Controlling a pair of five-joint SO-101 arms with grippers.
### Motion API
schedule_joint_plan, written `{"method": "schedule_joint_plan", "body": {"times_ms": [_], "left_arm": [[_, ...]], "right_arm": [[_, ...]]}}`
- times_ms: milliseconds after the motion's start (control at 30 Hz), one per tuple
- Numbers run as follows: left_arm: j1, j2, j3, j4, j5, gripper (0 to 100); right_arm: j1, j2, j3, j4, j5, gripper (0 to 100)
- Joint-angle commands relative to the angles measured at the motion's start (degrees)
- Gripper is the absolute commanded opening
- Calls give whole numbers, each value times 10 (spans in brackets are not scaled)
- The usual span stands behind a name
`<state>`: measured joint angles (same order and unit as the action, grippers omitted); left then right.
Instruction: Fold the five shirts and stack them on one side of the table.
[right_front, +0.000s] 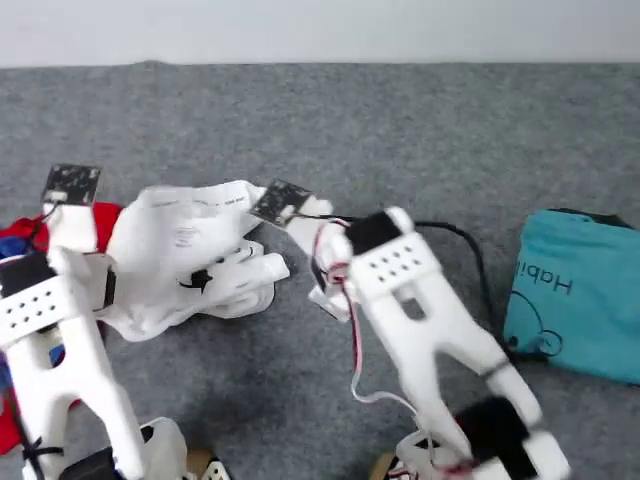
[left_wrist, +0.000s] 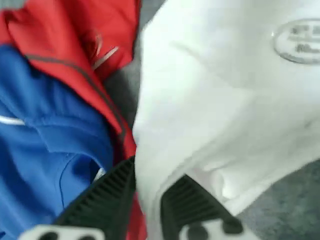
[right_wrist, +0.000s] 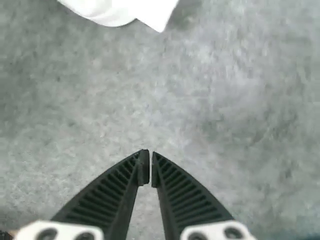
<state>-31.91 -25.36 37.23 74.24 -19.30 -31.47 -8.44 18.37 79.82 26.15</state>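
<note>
- Table (right_front: 420, 130): grey, felt-like top; runs the full width of the high view; pale wall along its far edge.
- white shirt (right_front: 180, 240): crumpled heap left of centre, mid-depth on the table; small dark print on its upper layers; its left side lies over the red shirt; its right edge reaches toward the right arm.
- red shirt (right_front: 100, 225): at the left of the table, partly under the white shirt; grey piping seen in the left wrist view; touching the blue shirt and overlapping it.
- blue shirt (right_front: 12, 242): at the far-left edge of the table, unfolded, beside and partly beneath the red shirt; collar visible in the left wrist view.
- teal shirt (right_front: 575, 300): compact flat bundle at the right edge of the table; dark print on top; well apart from the other three shirts.
- left gripper (left_wrist: 155, 172): black ribbed fingers pinched together on a fold of the white shirt; cloth fills the gap between them; red and blue fabric just beside.
- right gripper (right_wrist: 147, 160): fingers meeting tip to tip with nothing between them; above bare grey table; a corner of the white shirt near, not touching.
- left arm (right_front: 60, 330): white, at the near-left, over the red and blue shirts.
- right arm (right_front: 420, 310): white, near centre-right, between the white shirt and the teal shirt; black cable (right_front: 455, 232) trailing on the table behind it.
</note>
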Motion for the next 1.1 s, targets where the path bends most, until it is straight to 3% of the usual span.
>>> {"method": "schedule_joint_plan", "body": {"times_ms": [0, 100, 367, 567, 967, 1067], "left_arm": [[-18, -1, 18, -30, -8, 5], [-18, -4, 32, -36, -9, 5], [-18, -2, 35, -36, -9, 5], [-19, -2, 36, -48, -10, 5], [-19, -2, 36, -47, -8, 5], [-20, -4, 36, -47, -8, 5]], "right_arm": [[-8, 82, -118, 15, 7, 117], [-14, 166, -227, 56, 6, 196], [-67, 359, -481, 170, 66, 201], [-93, 465, -622, 216, 71, 201], [-102, 608, -771, 225, 71, 196], [-102, 625, -803, 226, 71, 128]]}}
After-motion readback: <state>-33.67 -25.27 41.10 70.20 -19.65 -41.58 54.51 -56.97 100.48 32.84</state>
